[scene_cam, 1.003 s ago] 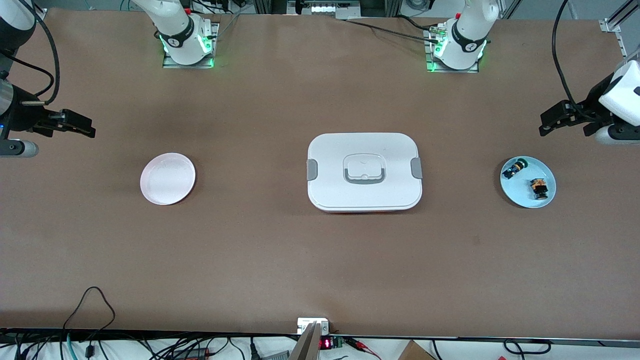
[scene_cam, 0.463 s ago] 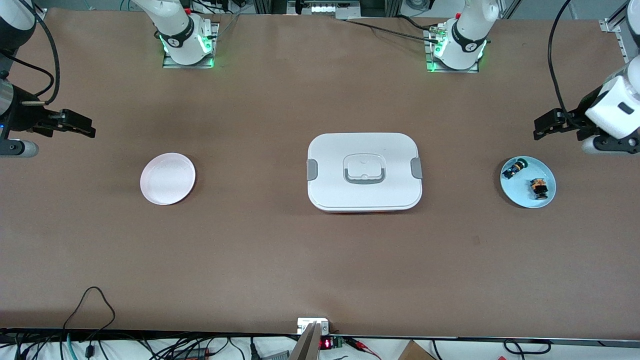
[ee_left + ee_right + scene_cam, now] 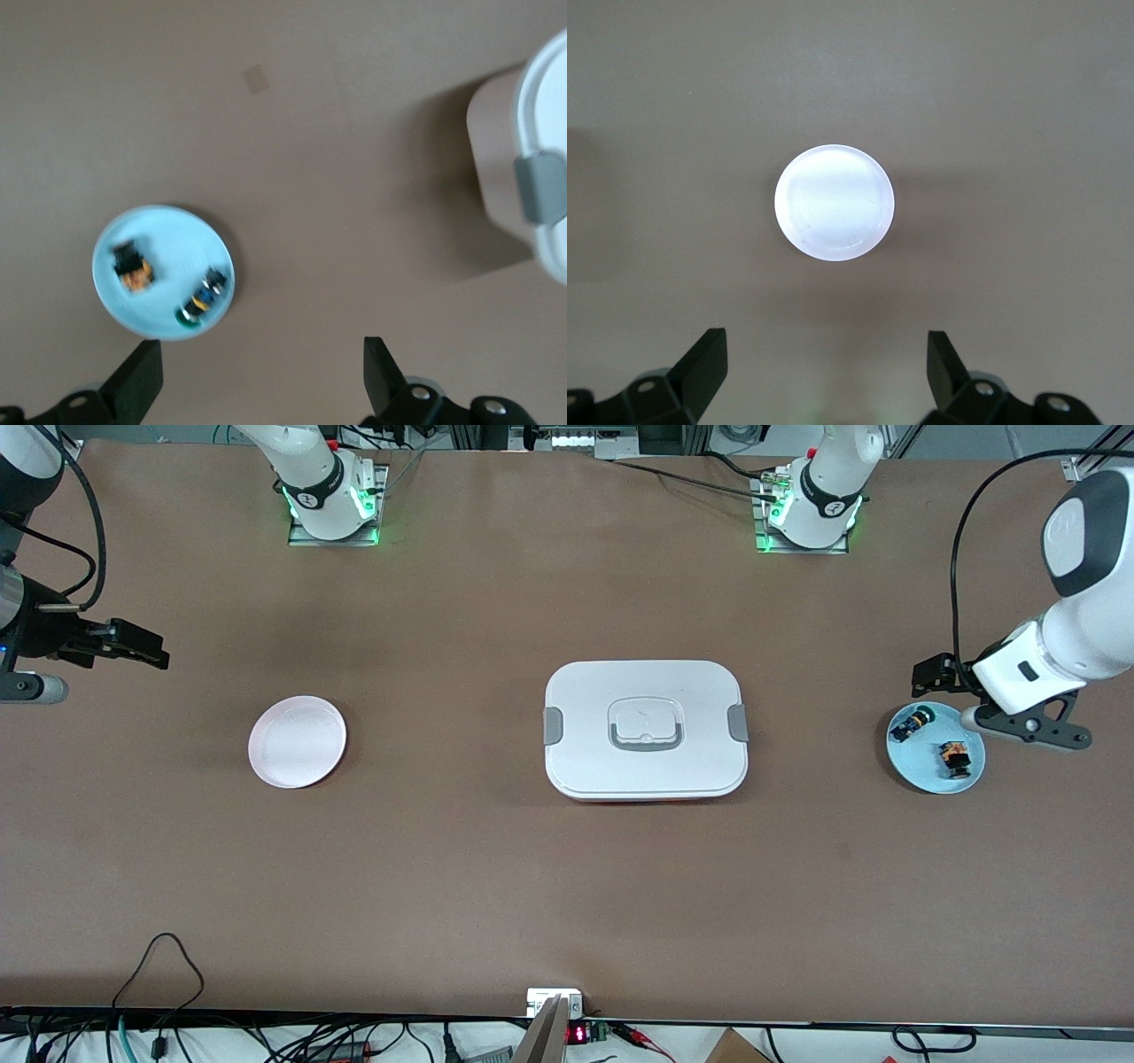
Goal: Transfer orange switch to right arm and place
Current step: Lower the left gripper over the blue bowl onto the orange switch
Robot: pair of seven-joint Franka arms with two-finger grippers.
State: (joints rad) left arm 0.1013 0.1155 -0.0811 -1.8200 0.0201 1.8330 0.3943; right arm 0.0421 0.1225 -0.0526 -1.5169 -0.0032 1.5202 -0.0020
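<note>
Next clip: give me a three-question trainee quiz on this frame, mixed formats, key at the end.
1. True or false: the orange switch lies on the blue plate.
2. Which claw is by that plate? A. left claw B. right claw
3. Fill in: the white box has its lid ____.

Key: 1 true. 2 A; its fingers are spread, nothing between. 3 on.

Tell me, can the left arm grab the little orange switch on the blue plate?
Probably yes: the open left gripper hangs by the blue plate, and the orange switch lies uncovered.
</note>
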